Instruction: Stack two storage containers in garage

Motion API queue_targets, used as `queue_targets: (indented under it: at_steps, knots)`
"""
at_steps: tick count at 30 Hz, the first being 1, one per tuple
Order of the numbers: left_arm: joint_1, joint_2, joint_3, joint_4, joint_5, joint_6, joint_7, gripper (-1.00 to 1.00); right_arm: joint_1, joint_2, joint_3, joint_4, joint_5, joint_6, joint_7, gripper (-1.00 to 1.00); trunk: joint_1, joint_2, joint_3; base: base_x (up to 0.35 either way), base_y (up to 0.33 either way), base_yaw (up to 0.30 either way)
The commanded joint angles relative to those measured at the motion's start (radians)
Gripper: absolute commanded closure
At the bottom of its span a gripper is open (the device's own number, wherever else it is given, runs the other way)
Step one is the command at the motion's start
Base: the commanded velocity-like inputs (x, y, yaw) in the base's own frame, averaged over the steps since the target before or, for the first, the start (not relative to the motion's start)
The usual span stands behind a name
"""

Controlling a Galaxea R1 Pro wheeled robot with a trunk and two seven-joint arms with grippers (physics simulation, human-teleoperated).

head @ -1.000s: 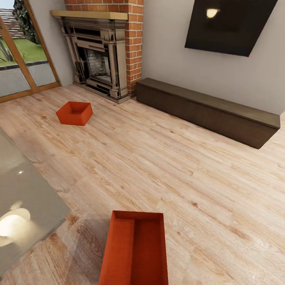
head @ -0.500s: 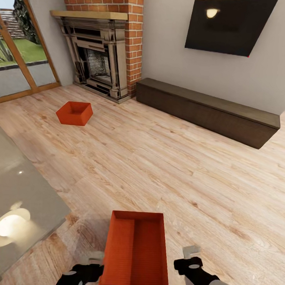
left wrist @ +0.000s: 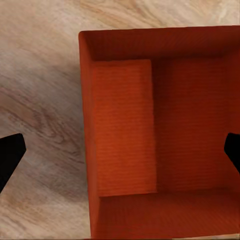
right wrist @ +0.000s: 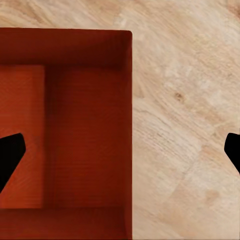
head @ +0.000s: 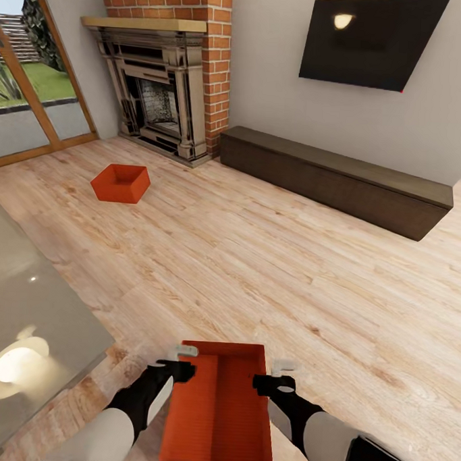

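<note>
Two orange-red storage containers lie on the light wood floor of the living room. The near container [head: 219, 405] is at the bottom centre, and the far one [head: 121, 183] lies in front of the fireplace. My left gripper [head: 183, 360] hovers open over the near bin's left long wall. In the left wrist view the gripper [left wrist: 121, 152] has one finger over the floor and the other over the container [left wrist: 150, 125]. My right gripper [head: 276, 373] is open over the right wall. The right wrist view shows the gripper [right wrist: 121, 152] straddling that wall of the container [right wrist: 75, 130].
A glass table [head: 30, 314] stands close on the left. A brick fireplace [head: 163, 98], a low dark bench [head: 334, 178] and a wall TV [head: 369, 38] line the far wall. Wood-framed glass doors [head: 27, 105] are at the far left.
Both arms have come into view from below and moved forward along the near container's two long sides. Neither container has moved.
</note>
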Motion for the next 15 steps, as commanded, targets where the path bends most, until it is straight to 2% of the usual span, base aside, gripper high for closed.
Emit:
queue_targets:
  at_steps: [1, 3, 15]
  knots:
    - [-0.004, -0.003, 0.002, 0.018, -0.028, -0.010, 0.035, -1.00, -0.001, 0.020, 0.006, 0.003, -0.009, -0.018, -0.005, -1.00, 0.000, 0.000, -0.001, 0.000, 0.000, 0.000]
    - [-0.007, -0.005, 0.002, 0.031, -0.042, -0.021, 0.057, -1.00, -0.001, 0.031, 0.007, 0.004, -0.006, -0.031, -0.008, -1.00, 0.000, 0.000, -0.001, 0.000, 0.000, 0.000]
    - [-0.008, -0.005, 0.004, 0.033, -0.052, -0.034, 0.072, -1.00, -0.002, 0.031, 0.004, 0.005, -0.005, -0.037, -0.015, -1.00, 0.000, 0.000, -0.001, 0.000, 0.000, 0.000]
